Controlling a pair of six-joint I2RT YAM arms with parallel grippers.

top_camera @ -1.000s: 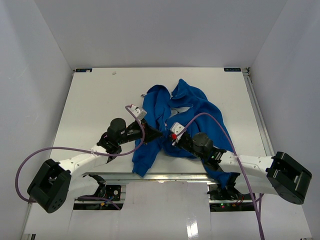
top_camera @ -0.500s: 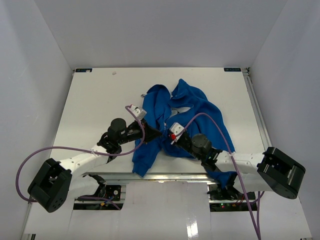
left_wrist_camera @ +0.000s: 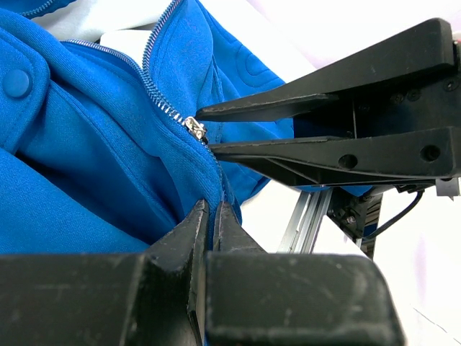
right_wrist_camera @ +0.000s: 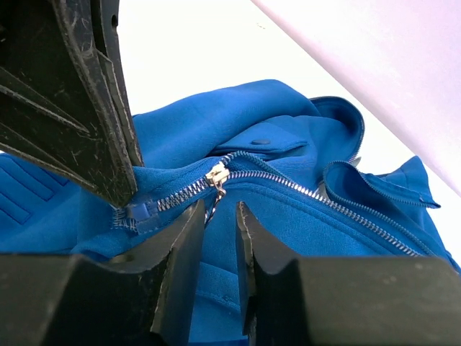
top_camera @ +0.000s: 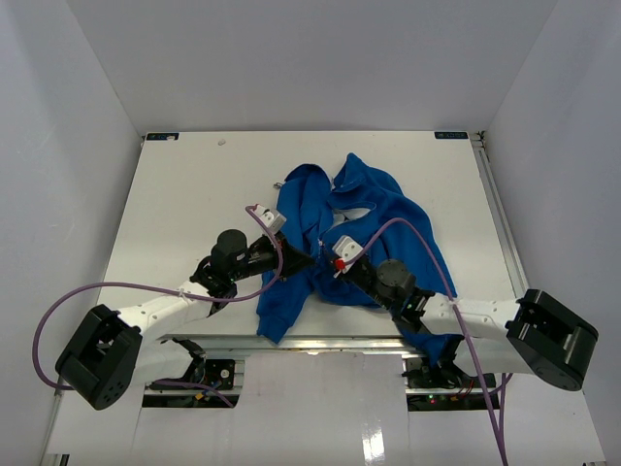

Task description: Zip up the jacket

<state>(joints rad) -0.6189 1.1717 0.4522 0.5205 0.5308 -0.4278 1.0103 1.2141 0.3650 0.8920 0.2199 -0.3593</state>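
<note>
Reference point: the zipper slider (left_wrist_camera: pixel 194 128), silver, on the pale zipper line of the jacket (top_camera: pixel 388 209).

Left of the slider: bare white table (top_camera: pixel 184 194) is seen in the top view. The left gripper (left_wrist_camera: pixel 210 207) is reached in from this side. Its 2 fingers are pressed almost together just below the slider, and a fold of blue fabric at the bottom end of the zipper is pinched between the tips. In the right wrist view the same fingers are seen clamped at the end of the teeth.

At the slider: the teeth (right_wrist_camera: pixel 166 194) are joined on the short run between the left gripper and the slider. Beyond the slider the 2 rows are seen parting, with white lining (left_wrist_camera: pixel 122 40) between them. A blue snap button (left_wrist_camera: pixel 16 83) is noted up and left of the slider in the left wrist view. The jacket is laid crumpled on the table, most of its bulk beyond and right of the slider.

Right of the slider: the right gripper (right_wrist_camera: pixel 220 207) is brought up from this side. Its fingers are set at a narrow gap, tips just beside the slider, with the pull tab hanging at the gap. No grip on the pull is seen.
</note>
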